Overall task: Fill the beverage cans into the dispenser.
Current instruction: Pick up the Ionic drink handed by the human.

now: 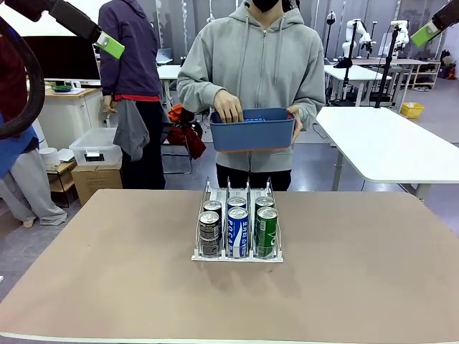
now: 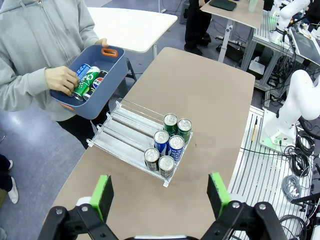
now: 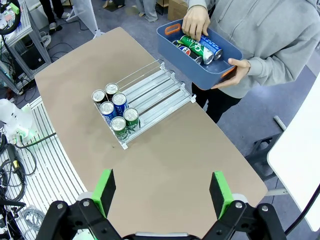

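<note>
At the centre of the brown surface [image 1: 107, 272] stands the dispenser [image 2: 127, 127], a low clear rack with three narrow lanes running from the robot's side toward the person. Six beverage cans [image 1: 237, 231] stand upright in it, two per lane, crowded at the end nearest the robot. A dark grey pair [image 1: 209, 233] is in the left lane, a blue-and-white pair in the middle, and a green pair [image 1: 266, 231] on the right. The far stretch of every lane is bare.

Beyond the far edge, a person in a grey hooded top holds a blue bin [image 1: 252, 136] at waist height with one hand while the other hand [image 1: 228, 107] reaches inside. More loose cans [image 2: 90, 79] lie on their sides in that bin, green and blue-and-white among them.

Both robot arms hang high above the surface, well apart from the rack. The left claw [image 2: 161, 192] is spread wide and holds nothing, and the right claw [image 3: 162, 192] is the same.

The job looks partly done: six cans are loaded, the bin's cans are yet to go in, and the lanes have room behind.
</note>
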`<state>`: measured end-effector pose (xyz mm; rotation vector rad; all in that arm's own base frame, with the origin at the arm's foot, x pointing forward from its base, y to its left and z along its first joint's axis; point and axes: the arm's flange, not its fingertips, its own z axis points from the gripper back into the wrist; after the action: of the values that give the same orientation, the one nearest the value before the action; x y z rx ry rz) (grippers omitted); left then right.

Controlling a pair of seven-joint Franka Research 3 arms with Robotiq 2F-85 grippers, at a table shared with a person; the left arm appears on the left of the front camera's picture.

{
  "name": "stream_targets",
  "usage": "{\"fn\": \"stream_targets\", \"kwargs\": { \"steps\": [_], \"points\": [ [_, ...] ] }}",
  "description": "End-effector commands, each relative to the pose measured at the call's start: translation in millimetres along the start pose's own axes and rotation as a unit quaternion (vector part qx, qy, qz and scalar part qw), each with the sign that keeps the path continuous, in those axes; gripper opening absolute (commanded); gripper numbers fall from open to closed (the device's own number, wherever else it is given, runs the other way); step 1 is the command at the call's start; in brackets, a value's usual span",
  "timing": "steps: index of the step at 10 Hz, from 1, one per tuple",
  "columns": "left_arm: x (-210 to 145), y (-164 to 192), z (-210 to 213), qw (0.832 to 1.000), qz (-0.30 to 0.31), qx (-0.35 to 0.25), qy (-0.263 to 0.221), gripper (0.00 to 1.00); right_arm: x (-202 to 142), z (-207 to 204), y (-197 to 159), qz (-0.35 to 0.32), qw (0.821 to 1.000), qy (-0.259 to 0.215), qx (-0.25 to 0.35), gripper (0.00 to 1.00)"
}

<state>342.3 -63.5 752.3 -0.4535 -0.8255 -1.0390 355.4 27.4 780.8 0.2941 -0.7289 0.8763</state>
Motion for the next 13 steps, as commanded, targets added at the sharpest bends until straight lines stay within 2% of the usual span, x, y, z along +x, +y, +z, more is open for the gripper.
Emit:
{"fn": "stream_targets", "kwargs": {
  "steps": [1, 13],
  "points": [
    [0.2, -0.3, -0.1, 1.000, -0.001, -0.003, -0.002, 1.00, -1.2, 0.1, 1.3, 0.000, 1.000, 0.000, 0.001, 1.00],
    [0.2, -0.3, -0.1, 1.000, -0.001, -0.003, -0.002, 1.00, -1.2, 0.1, 1.3, 0.000, 1.000, 0.000, 0.001, 1.00]
  ]
}}
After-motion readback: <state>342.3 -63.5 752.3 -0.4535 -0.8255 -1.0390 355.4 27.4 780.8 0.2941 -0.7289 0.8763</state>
